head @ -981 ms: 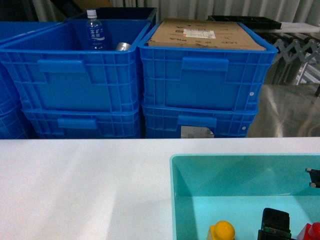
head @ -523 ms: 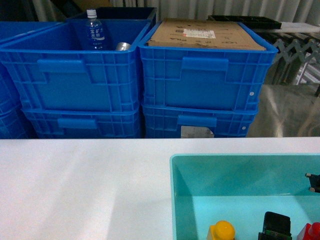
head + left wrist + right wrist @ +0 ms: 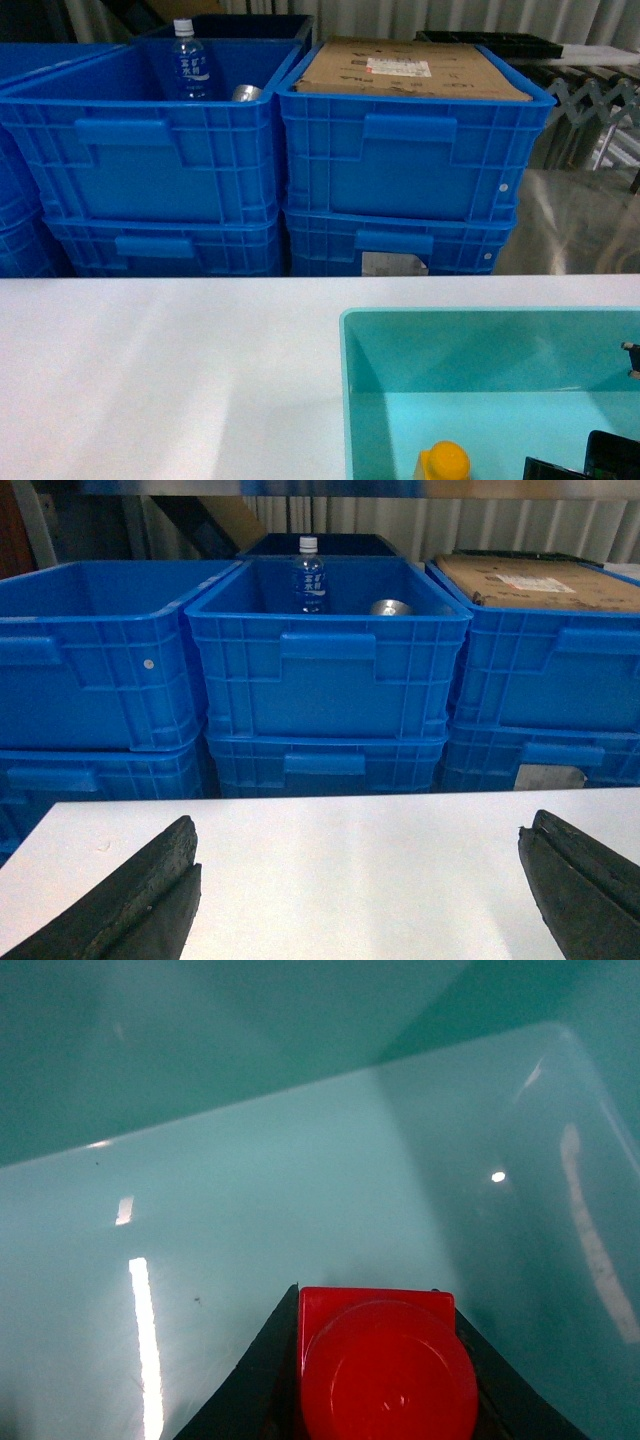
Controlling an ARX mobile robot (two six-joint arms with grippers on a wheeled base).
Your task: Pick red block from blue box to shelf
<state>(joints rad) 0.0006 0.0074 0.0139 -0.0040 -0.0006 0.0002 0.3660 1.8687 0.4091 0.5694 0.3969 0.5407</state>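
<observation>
The red block (image 3: 385,1370) sits between the two black fingers of my right gripper (image 3: 375,1298), which is shut on it above the floor of the blue box (image 3: 300,1180). In the head view the blue box (image 3: 350,400) stands on the white table at the lower right. Only a black part of the right gripper (image 3: 612,458) shows there, and it hides the red block. My left gripper (image 3: 358,865) hangs open over bare white tabletop with nothing between its fingers. The shelf is out of view.
A yellow-orange studded block (image 3: 443,462) lies in the blue box left of the right gripper. Stacked dark blue crates (image 3: 400,160) stand behind the table (image 3: 160,370), one with a water bottle (image 3: 187,62), one with a cardboard box (image 3: 410,68).
In the head view the right gripper has moved right and up with the red block, and the block no longer shows there.
</observation>
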